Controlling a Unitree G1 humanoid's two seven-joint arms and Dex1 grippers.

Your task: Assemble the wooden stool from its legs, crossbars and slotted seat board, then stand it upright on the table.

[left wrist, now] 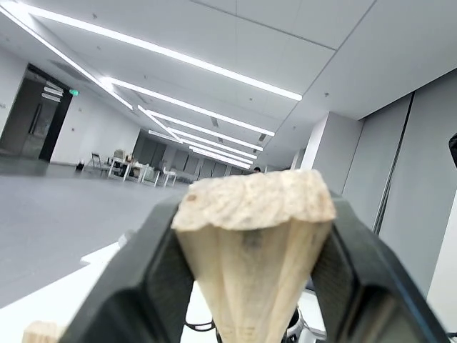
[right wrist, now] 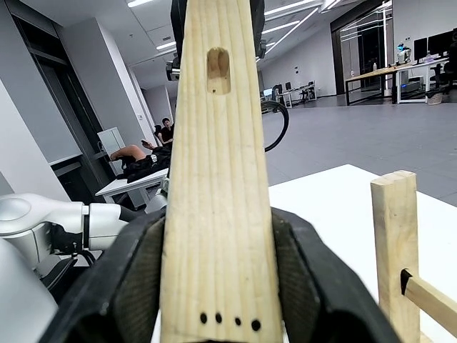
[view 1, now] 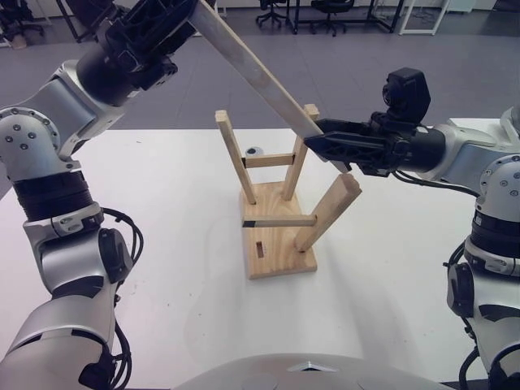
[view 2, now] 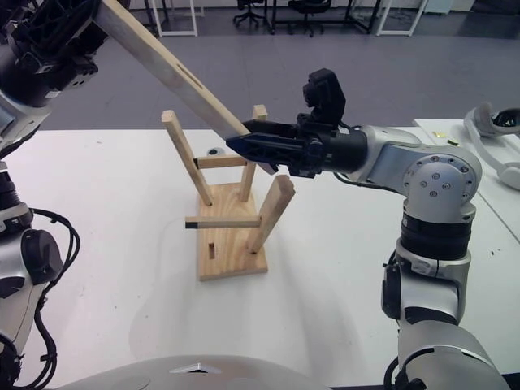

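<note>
The slotted seat board (view 1: 280,253) lies flat on the white table. Three legs stand up from it: a far left leg (view 1: 236,158), a far right leg (view 1: 296,162) and a near leg (view 1: 329,211) that leans. A crossbar (view 1: 269,160) joins the two far legs, and a second crossbar (view 1: 280,221) runs to the near leg. Above them a fourth leg (view 1: 252,69) hangs slanted. My left gripper (view 1: 158,28) is shut on its upper end (left wrist: 253,236). My right gripper (view 1: 325,140) is shut on its lower end (right wrist: 218,179), just over the far right leg.
A small round object (view 1: 256,151) lies on the table behind the stool. A white headset-like object (view 2: 496,122) rests on a side table at the right. Office chairs and desk frames stand on the floor beyond the table's far edge.
</note>
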